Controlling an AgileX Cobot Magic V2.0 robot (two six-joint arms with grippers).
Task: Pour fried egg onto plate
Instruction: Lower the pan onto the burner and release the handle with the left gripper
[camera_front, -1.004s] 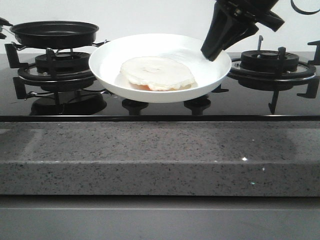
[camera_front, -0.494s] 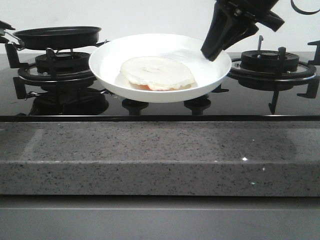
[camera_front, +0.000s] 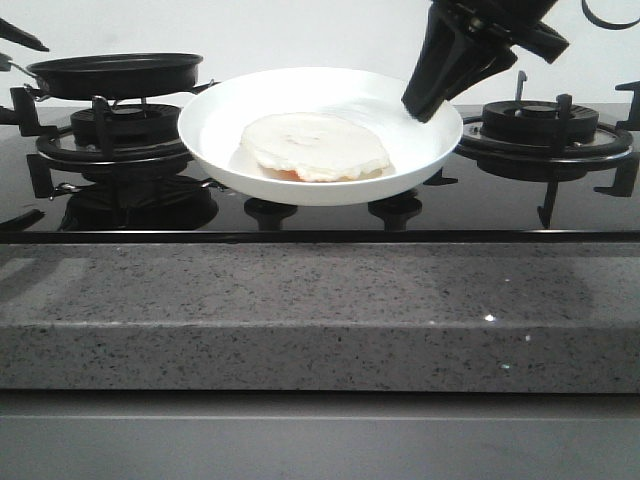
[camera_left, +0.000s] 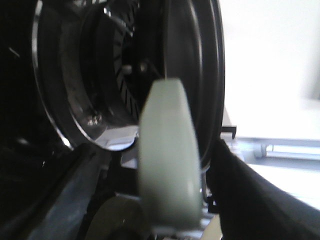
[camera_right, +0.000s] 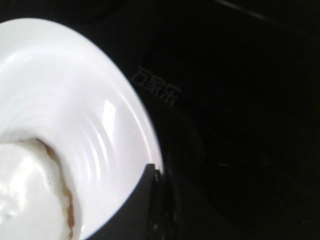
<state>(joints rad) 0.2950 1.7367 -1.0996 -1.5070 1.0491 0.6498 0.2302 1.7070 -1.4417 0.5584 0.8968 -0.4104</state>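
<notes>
left tool (camera_front: 15, 50) has slid the pan (camera_front: 115, 73) slightly rightward; egg (camera_front: 315, 146) unchanged.

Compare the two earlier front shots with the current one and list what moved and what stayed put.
The black frying pan has sunk from its raised spot a second ago to just above the left burner, and shifted slightly right. The plate, the fried egg lying on it and the right gripper at the plate's rim look unchanged.
</notes>
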